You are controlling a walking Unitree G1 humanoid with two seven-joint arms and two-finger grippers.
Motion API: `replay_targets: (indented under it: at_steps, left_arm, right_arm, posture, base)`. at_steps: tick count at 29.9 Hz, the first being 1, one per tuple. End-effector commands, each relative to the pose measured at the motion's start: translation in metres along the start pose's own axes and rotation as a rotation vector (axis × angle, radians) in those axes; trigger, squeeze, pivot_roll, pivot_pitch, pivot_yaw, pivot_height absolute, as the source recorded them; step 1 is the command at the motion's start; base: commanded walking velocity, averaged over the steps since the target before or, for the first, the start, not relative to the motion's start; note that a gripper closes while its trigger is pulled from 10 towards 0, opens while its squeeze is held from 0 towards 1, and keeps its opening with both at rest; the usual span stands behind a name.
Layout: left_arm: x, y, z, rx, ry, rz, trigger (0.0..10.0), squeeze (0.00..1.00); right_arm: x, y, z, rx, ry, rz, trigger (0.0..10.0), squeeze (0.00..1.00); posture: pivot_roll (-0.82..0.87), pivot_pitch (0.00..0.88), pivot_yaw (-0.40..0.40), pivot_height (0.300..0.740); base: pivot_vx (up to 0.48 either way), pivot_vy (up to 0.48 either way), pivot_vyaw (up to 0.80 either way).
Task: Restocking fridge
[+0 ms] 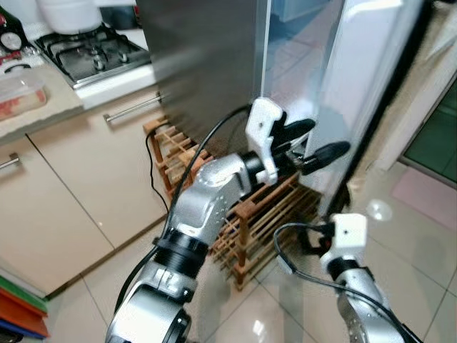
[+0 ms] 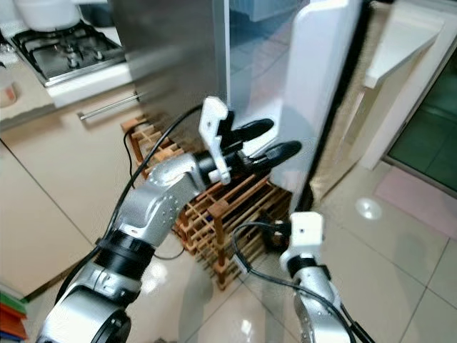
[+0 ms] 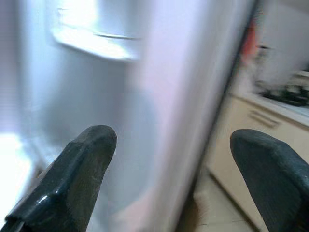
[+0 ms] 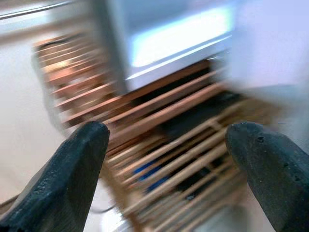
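Fridge (image 1: pixel 207 64) stands at twelve o'clock from the robot, its brushed grey side panel beside a white door (image 1: pixel 364 93) swung ajar; the top of both is cut off by the frame edge. Nearest, at five o'clock, the right end effector (image 4: pixel 164 164) hangs low over glossy floor tiles (image 1: pixel 414 271) — its fingers spread wide and empty, the wrist picture blurred. Beyond it, the left end effector (image 1: pixel 314 143) reaches out level toward the gap between fridge body and door, fingers (image 3: pixel 82 164) held wide with nothing between them. A wooden slatted rack (image 1: pixel 264 214) sits on the floor against the fridge's foot, partly hidden behind the left arm. Farther off at ten o'clock, a beige tabletop (image 1: pixel 43 107) carries a gas hob (image 1: pixel 93 53).
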State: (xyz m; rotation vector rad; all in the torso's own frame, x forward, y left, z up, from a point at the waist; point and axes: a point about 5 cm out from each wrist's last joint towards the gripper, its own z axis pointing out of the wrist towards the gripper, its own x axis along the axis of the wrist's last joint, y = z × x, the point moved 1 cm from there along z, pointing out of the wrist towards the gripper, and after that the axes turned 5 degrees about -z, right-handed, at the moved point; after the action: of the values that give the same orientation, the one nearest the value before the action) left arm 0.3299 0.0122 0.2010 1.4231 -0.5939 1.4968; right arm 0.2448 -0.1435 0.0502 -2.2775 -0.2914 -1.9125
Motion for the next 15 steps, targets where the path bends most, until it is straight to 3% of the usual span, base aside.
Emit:
replay_targets:
  at_steps: [1,6,8,9,15]
  left_arm:
    - [0.010,-0.014,-0.014,0.106,0.038,0.027,10.0,0.00]
    - [-0.001,-0.060,-0.049,0.504,0.009,0.167,10.0,0.00]
    - [-0.005,-0.065,-0.054,0.543,-0.011,0.183,10.0,0.00]
    - [-0.018,-0.080,-0.071,0.690,-0.079,0.231,10.0,0.00]
    - [-0.041,-0.095,-0.096,0.860,-0.148,0.229,10.0,0.00]
  right_arm:
    - [0.008,-0.009,0.004,0.083,0.015,0.007,10.0,0.00]
    - [0.025,-0.003,0.015,0.081,0.070,-0.046,10.0,0.00]
    - [0.029,0.000,0.017,0.061,0.084,-0.064,10.0,0.00]
    - [0.038,0.017,0.022,-0.047,0.124,-0.120,10.0,0.00]
    - [0.054,0.051,0.024,-0.229,0.177,-0.159,10.0,0.00]
  posture:
    - [-0.05,0.019,0.055,0.736]
    - [-0.04,0.008,0.049,0.736]
    - [-0.04,0.006,0.048,0.736]
    - [-0.03,0.002,0.050,0.736]
    - [-0.04,0.005,0.053,0.736]
  base:
    - [0.000,0.000,0.00]
    - [0.000,0.000,0.00]
    - [0.000,0.000,0.00]
    - [0.000,0.000,0.00]
    - [0.000,0.000,0.00]
